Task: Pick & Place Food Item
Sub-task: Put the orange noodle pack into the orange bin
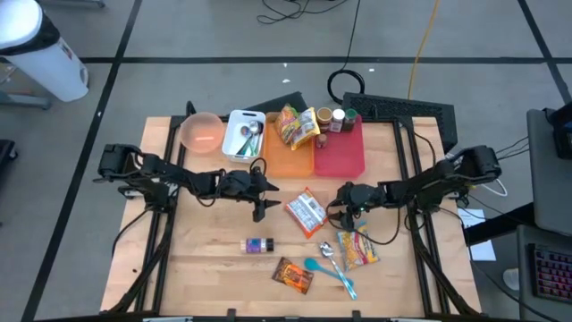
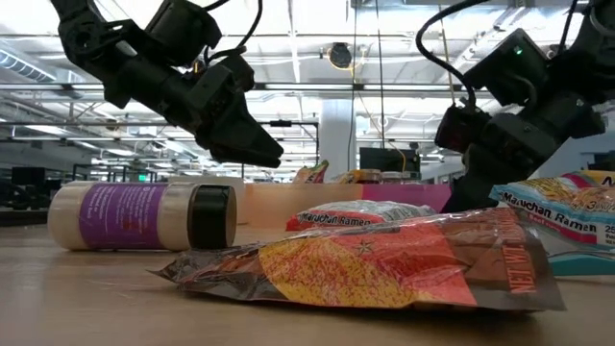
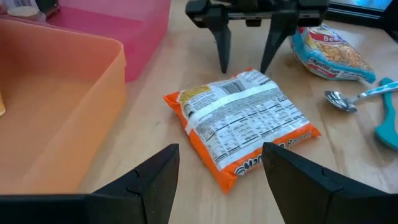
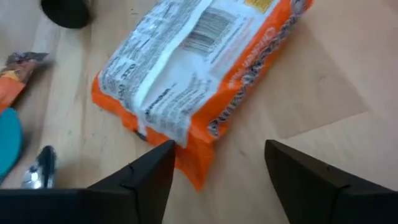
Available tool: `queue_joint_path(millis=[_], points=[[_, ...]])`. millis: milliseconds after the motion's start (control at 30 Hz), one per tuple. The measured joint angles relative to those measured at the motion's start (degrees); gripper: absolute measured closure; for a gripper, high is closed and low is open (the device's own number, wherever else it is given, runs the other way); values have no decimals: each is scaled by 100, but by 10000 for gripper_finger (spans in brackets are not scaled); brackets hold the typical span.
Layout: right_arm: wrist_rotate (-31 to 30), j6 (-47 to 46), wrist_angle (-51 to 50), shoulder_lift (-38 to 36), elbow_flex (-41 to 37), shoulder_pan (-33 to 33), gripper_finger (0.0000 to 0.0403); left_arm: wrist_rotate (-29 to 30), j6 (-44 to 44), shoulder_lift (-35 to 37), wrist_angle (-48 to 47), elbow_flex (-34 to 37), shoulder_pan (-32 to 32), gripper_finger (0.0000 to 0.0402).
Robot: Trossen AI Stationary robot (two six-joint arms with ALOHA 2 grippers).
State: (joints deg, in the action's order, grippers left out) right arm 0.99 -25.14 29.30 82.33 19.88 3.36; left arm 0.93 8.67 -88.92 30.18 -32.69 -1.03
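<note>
Both claws released, flanking the ramen packet.

The right gripper (image 1: pixel 342 199) and left gripper (image 1: pixel 264 188) hold nothing, fingers spread. The flat orange-and-white ramen packet (image 1: pixel 306 213) lies label-down on the wooden table (image 1: pixel 206 268) between them, its long axis diagonal; bare wood surrounds it, the orange plastic bin (image 3: pixel 56 106) near.

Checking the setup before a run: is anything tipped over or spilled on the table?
The purple-labelled jar lies on its side near the table's front, unlike the upright jars in the pink tray. Nothing looks spilled.
</note>
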Motion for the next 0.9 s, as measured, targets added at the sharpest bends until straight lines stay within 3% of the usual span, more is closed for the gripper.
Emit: queue_joint_path(millis=[167,333,467,567,733,900], points=[[87,-29,420,330,0,0,209,-129,-68,0,85,0,-62,163],[120,34,737,416,-2,0,291,-319,-43,0,163,0,-62,163],[500,31,1474,416,-2,4,374,-653,43,0,145,-71,-56,163],[529,19,2225,412,0,73,395,-892,-5,0,33,-298,14,163],[503,3,3167,412,52,170,401,-808,-563,23,-1349,-1163,352,163],[481,43,3195,412,437,179,402,275,-1126,44,-3608,-2433,854,163]])
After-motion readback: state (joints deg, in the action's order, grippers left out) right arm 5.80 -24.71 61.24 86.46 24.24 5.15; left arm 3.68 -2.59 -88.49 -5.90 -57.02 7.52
